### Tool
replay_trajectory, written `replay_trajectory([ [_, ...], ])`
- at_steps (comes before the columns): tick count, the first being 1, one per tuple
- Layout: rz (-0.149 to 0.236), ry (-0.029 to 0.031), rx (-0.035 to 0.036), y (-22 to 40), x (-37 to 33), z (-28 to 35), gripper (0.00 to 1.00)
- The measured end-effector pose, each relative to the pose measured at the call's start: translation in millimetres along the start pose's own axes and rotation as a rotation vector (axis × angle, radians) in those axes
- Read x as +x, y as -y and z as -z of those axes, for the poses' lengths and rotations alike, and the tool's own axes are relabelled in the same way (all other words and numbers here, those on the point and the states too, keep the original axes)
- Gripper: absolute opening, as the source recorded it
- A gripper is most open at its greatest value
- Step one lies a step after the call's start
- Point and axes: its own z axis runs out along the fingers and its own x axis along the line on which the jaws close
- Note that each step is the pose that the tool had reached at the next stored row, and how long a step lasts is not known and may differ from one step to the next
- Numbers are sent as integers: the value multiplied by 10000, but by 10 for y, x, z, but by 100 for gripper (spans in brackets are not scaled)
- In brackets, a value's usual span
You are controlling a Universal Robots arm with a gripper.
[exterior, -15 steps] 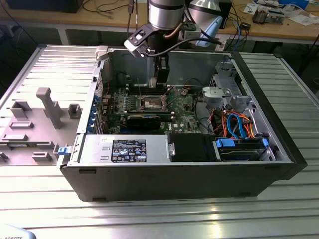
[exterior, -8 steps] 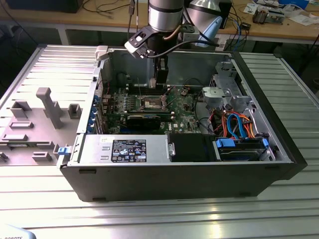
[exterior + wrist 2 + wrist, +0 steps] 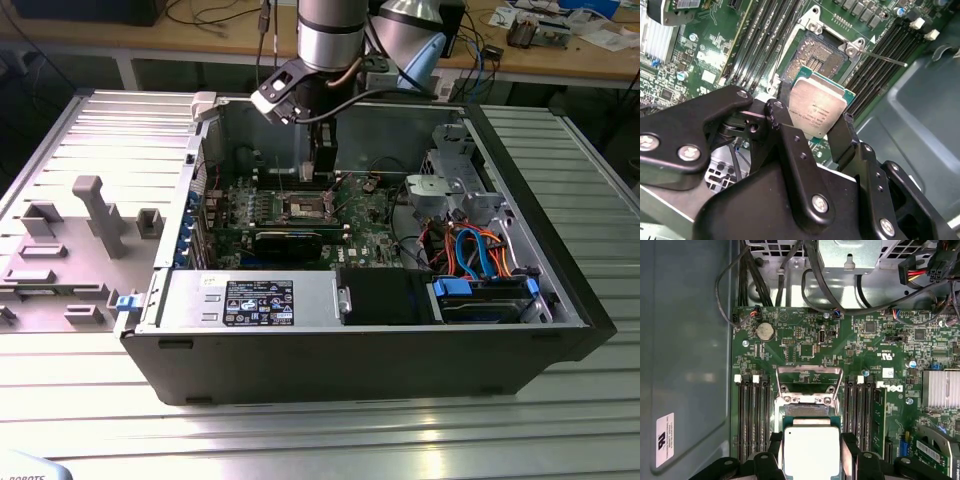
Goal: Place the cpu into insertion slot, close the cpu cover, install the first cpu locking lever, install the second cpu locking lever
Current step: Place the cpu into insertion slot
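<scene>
My gripper [image 3: 812, 125] is shut on the cpu [image 3: 817, 107], a silver-topped square chip pinched by its edges between two black fingers [image 3: 777, 114]. The chip hangs tilted just above the insertion slot [image 3: 815, 55], whose gold-brown contact field lies bare. In the first wrist view the cpu [image 3: 811, 450] sits over the near part of the insertion slot [image 3: 807, 411], and the cpu cover [image 3: 810, 369] stands swung open beyond it. A thin locking lever [image 3: 880, 57] juts out beside the socket. In the exterior view the gripper [image 3: 322, 178] hovers over the insertion slot [image 3: 305, 207] inside the open computer case.
Long memory slots [image 3: 752, 415] flank the socket on both sides. A finned heat sink [image 3: 940, 387] and a black expansion card [image 3: 290, 240] lie nearby. Cables and a drive cage [image 3: 455, 180] fill the exterior view's right. A grey fixture tray [image 3: 80, 230] stands outside the case.
</scene>
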Motion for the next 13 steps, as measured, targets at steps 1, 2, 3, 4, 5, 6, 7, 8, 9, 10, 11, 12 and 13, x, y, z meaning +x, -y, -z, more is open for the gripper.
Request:
replay_trajectory([
  [1, -15, -1, -2, 0, 0, -6, 54],
  [2, -43, 1, -3, 0, 0, -11, 54],
  [3, -60, 1, -2, 1, 0, -14, 54],
  [4, -70, 0, -13, 1, 0, -22, 54],
  [5, -71, 4, -95, 1, 0, -34, 54],
  [6, -71, 4, -189, 1, 0, -45, 54],
  [7, -70, 2, -216, 0, 0, -59, 54],
  [8, -69, 4, -216, 1, 0, -72, 54],
  [9, -69, 3, -217, 1, 0, -87, 54],
  [10, -69, 3, -217, 1, 0, -108, 54],
  [11, -72, 5, -216, 5, 0, -143, 54],
  [12, -71, 5, -216, 12, 0, -174, 54],
  [13, -56, 3, -217, 32, 0, -205, 54],
])
